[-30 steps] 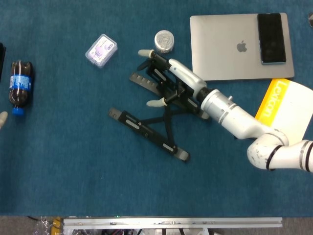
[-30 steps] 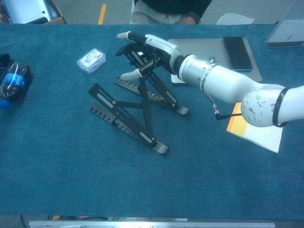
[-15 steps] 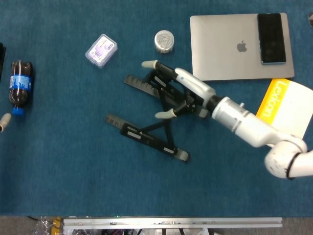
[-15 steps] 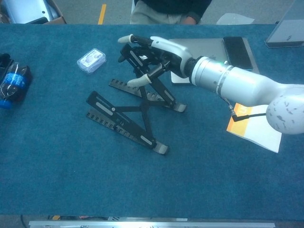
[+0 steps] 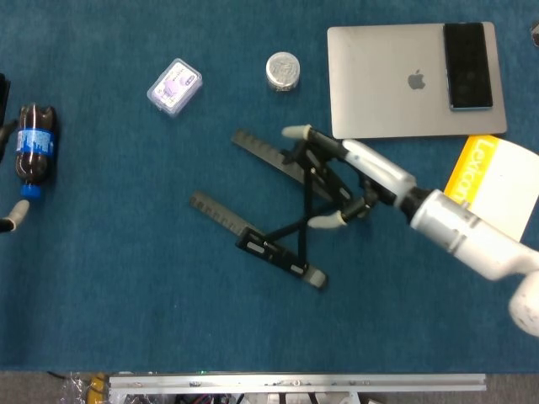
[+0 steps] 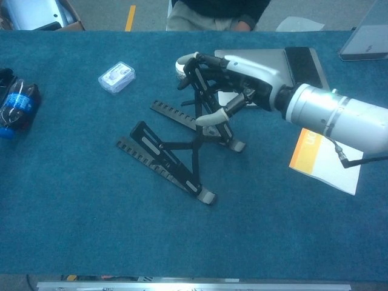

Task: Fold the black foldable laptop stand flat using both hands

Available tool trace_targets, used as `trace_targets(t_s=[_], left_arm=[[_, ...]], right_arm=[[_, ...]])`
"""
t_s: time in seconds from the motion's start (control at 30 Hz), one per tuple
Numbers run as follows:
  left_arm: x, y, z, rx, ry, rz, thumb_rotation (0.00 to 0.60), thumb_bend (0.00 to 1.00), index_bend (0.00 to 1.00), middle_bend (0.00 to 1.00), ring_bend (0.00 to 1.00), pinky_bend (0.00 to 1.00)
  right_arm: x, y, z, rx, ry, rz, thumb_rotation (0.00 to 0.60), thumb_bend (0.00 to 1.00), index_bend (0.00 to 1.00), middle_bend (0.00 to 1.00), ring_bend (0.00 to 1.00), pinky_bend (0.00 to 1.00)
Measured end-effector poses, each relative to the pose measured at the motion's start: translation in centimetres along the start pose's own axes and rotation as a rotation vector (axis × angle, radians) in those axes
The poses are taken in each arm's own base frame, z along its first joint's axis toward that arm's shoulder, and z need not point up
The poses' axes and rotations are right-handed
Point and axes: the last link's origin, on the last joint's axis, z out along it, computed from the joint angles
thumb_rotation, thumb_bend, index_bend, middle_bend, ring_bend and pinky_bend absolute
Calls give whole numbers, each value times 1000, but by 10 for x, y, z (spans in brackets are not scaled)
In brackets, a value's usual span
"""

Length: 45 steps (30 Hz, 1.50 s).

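Note:
The black laptop stand (image 5: 253, 240) lies partly open in the middle of the blue table, two toothed rails joined by crossed struts. Its near rail (image 6: 163, 160) rests flat, and the far side's upper arm is raised at its left end. My right hand (image 5: 349, 172) grips that raised far part, fingers curled over the top and thumb beneath, as the chest view (image 6: 233, 79) shows plainly. Of my left hand only a pale fingertip (image 5: 15, 215) shows at the far left edge, well away from the stand.
A cola bottle (image 5: 35, 141) lies at the far left. A small clear box (image 5: 174, 86) and a round tin (image 5: 284, 70) sit behind the stand. At the back right is a laptop (image 5: 396, 84) with a phone (image 5: 468, 66) on it, and a yellow-white booklet (image 5: 497, 181) lies beside my right arm.
My right hand has pulled back to the right, taking the stand's far upper arm with it. The whole stand has barely slid or turned, and its rails stand about as far apart as before. The left fingertip has edged in slightly.

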Motion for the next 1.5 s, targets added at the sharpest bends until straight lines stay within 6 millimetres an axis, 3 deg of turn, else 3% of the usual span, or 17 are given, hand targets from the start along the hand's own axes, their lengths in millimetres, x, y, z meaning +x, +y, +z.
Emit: trace_targets(t_s=[1.17, 1.5], left_arm=[[-4, 16, -10, -27, 8, -10, 600, 250, 0, 0, 0, 0], [-4, 19, -12, -32, 14, -10, 600, 250, 0, 0, 0, 0]], right_arm=[[-12, 32, -142, 10, 11, 23, 600, 40, 106, 293, 122, 279], [-20, 42, -168, -11, 8, 33, 600, 43, 106, 293, 122, 280]])
